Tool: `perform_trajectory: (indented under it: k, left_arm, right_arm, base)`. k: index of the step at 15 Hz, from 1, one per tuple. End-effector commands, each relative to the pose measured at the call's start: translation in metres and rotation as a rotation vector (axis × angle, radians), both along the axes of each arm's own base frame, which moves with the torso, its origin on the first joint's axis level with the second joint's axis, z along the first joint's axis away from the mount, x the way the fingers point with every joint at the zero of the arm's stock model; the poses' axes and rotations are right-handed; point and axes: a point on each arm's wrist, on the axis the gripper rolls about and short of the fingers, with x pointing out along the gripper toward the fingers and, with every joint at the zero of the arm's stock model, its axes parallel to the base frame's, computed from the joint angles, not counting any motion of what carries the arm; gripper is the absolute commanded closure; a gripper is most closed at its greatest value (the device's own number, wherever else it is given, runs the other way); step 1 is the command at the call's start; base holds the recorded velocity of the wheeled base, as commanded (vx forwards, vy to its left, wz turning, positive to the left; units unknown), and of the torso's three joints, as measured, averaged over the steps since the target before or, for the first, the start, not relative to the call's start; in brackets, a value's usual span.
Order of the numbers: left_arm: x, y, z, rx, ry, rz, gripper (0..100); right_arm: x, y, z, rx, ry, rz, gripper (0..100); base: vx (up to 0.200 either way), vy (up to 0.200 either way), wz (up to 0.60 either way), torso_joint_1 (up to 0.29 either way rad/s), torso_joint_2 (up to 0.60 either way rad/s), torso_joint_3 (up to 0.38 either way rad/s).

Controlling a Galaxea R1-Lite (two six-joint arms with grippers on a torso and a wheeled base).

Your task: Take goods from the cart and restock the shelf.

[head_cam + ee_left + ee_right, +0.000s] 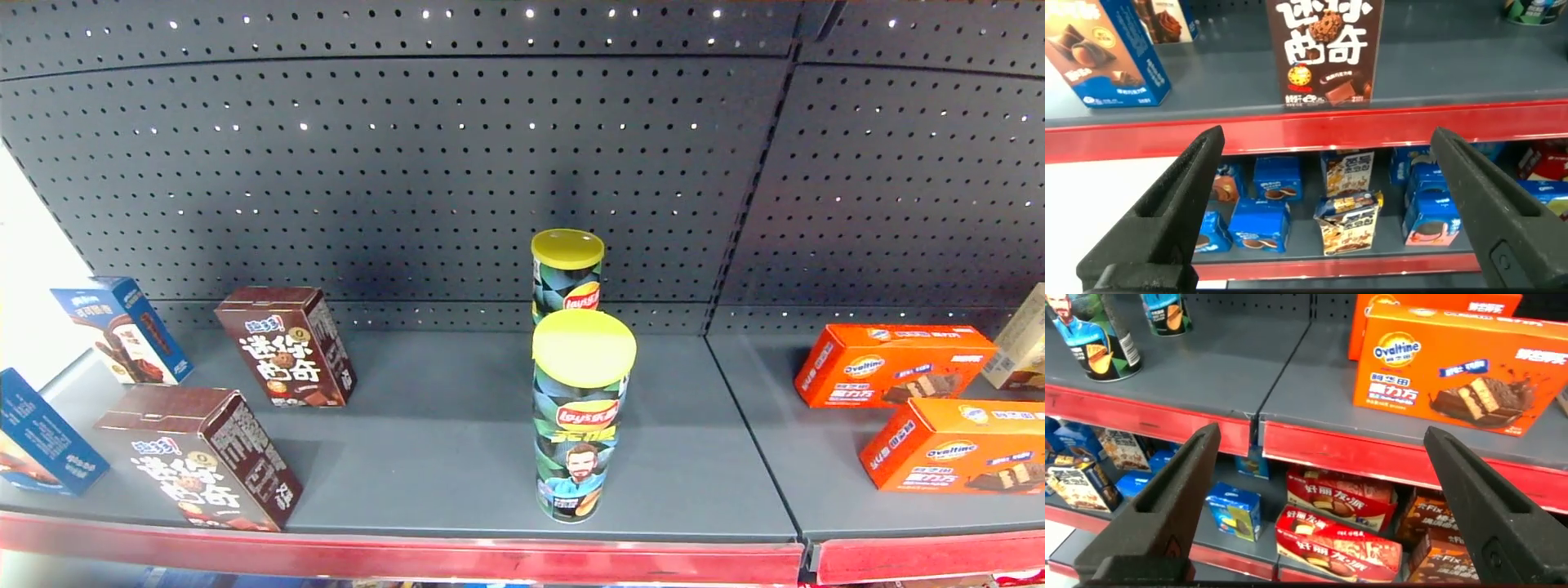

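Two chip cans with yellow lids stand upright on the grey shelf (441, 441), one at the front (581, 416) and one behind it (566, 273). Two brown cookie boxes (286, 345) (204, 469) stand to the left, and the front one (1324, 51) faces my left wrist camera. Two orange wafer boxes (890, 364) (951, 445) lie on the right section. My left gripper (1327, 214) hangs open below the red shelf edge (1306, 126), holding nothing. My right gripper (1323, 508) is open and empty in front of the shelf edge, below an orange box (1449, 361) and the front can (1096, 335).
Blue boxes (122, 328) (41, 445) stand at the shelf's far left, and a beige box (1020, 339) sits at the far right. A perforated back panel (457, 163) closes the shelf behind. The lower shelves hold blue cookie packs (1261, 224) and red boxes (1339, 539).
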Motion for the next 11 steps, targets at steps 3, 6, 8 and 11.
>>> perform_trajectory:
  k: [3, 6, 8, 11]
  left_arm:
    - [0.0001, 0.0001, 0.0, -0.006, 0.001, 0.005, 0]
    - [0.0001, 0.0001, 0.0, -0.006, 0.001, 0.006, 0]
    - [0.0001, 0.0002, 0.0, -0.006, 0.001, 0.005, 0]
    - [0.0001, 0.0002, 0.0, -0.006, 0.001, 0.005, 0]
  right_arm:
    - [0.0001, -0.0001, 0.0003, 0.028, 0.006, -0.004, 0]
    - [0.0002, -0.0001, 0.0002, 0.039, 0.007, -0.005, 0]
    - [0.0001, 0.0, 0.0003, 0.037, 0.008, 0.0, 0]
    - [0.0001, 0.0, 0.0003, 0.038, 0.008, 0.0, 0]
  base:
    - [0.0, 0.0, 0.0, 0.0, 0.0, 0.0]
    - [0.0, 0.0, 0.0, 0.0, 0.0, 0.0]
    - [0.0, 0.0, 0.0, 0.0, 0.0, 0.0]
    - [0.0, 0.0, 0.0, 0.0, 0.0, 0.0]
